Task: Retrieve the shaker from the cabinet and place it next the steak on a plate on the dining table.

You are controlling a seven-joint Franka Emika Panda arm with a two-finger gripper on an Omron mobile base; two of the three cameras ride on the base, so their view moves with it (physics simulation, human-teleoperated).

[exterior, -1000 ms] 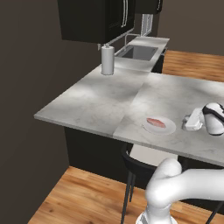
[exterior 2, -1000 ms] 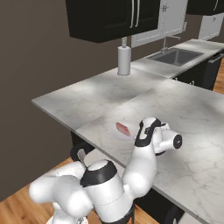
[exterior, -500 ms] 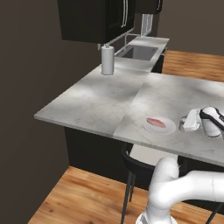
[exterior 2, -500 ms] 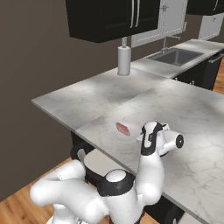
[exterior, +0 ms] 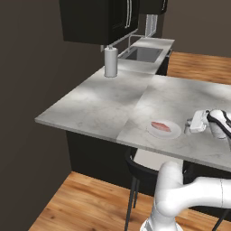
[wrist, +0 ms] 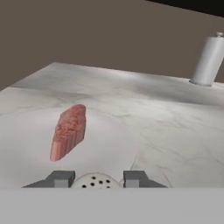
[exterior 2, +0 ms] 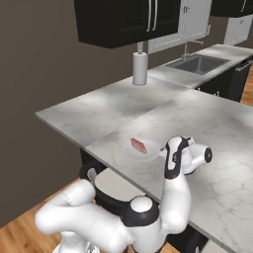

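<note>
The gripper [wrist: 98, 178] has come down beside the plate [exterior: 153, 131] on the counter [exterior: 103, 99] and its jaws have just started to ease apart, so the release appears under way. The shaker [wrist: 95, 181] sits between the fingertips [wrist: 61, 178], barely parted around its perforated cap, just beside the plate's rim and near the steak [wrist: 68, 131].

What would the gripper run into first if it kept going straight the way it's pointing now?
Probably the steak on the plate. The gripper, with the shaker between its fingertips, points low across the plate; depth is hard to judge, so it might pass just beside the meat.
</note>
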